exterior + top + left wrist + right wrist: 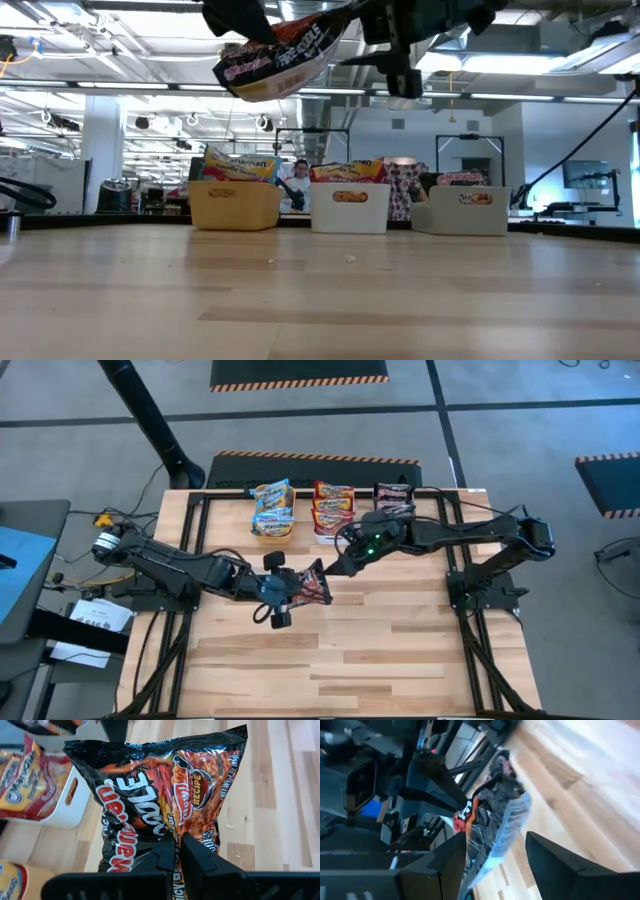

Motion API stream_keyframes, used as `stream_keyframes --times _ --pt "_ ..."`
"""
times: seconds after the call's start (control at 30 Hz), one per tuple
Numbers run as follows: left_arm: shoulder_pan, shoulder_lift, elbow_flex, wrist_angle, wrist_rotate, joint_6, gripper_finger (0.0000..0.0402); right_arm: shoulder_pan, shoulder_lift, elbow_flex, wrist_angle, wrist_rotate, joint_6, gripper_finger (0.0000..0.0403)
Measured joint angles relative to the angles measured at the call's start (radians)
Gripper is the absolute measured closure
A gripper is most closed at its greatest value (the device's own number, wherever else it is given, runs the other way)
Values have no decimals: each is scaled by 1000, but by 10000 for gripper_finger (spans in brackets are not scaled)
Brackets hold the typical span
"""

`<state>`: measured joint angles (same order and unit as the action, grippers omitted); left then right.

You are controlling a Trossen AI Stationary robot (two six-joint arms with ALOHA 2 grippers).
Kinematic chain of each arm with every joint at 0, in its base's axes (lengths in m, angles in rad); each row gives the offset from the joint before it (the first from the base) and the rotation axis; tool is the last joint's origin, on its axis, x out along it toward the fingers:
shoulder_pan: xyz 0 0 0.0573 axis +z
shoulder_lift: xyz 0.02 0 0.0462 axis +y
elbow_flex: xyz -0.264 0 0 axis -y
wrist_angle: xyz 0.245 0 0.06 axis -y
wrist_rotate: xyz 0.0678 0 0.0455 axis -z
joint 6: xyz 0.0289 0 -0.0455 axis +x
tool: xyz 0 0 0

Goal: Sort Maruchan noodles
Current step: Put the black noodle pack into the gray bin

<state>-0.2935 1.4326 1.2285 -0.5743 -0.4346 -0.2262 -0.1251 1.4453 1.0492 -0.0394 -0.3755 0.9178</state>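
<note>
A dark red-black Maruchan noodle packet (pixel 312 586) is held high above the table's middle by my left gripper (pixel 283 589), which is shut on it. The low view shows the packet (pixel 275 55) well off the wood. My right gripper (pixel 336 566) is open at the packet's far right end. In the right wrist view the packet (pixel 495 827) lies between its two spread fingers. Other packets stand in three bins at the far edge: yellow-and-blue ones (pixel 272 498), red-orange ones (pixel 335 500) and dark ones (pixel 394 493). My left gripper pinches a fold of the packet's broad face between its two fingers (pixel 197 855). It comes slanting down from the table's left. The packet is lifted clear and reaches away from the fingers toward my right gripper, tilted. My right gripper: I cannot tell whether its open fingers (pixel 451 860) touch the packet.
Orange bin (pixel 235 208), white bin (pixel 350 210) and grey bin (pixel 462 214) stand in a row along the far edge. Black frame rails run down both sides of the table. Bare wood (pixel 380 650) lies toward the near edge.
</note>
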Motion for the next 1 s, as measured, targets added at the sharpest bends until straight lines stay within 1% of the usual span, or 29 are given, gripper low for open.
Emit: stream_keyframes --times 0.2,0.37,0.77,0.83,1.0 --pt "6 0 0 20 0 5 401 22 40 0 92 -43 2 173" --pt "7 3 0 37 -5 6 401 34 49 0 133 -41 2 173" --pt "25 9 0 124 -25 31 401 31 48 0 89 7 25 173" --pt "32 9 0 124 -46 31 401 32 48 0 85 10 25 173" --pt "54 9 0 123 -61 33 401 32 48 0 81 14 25 191"
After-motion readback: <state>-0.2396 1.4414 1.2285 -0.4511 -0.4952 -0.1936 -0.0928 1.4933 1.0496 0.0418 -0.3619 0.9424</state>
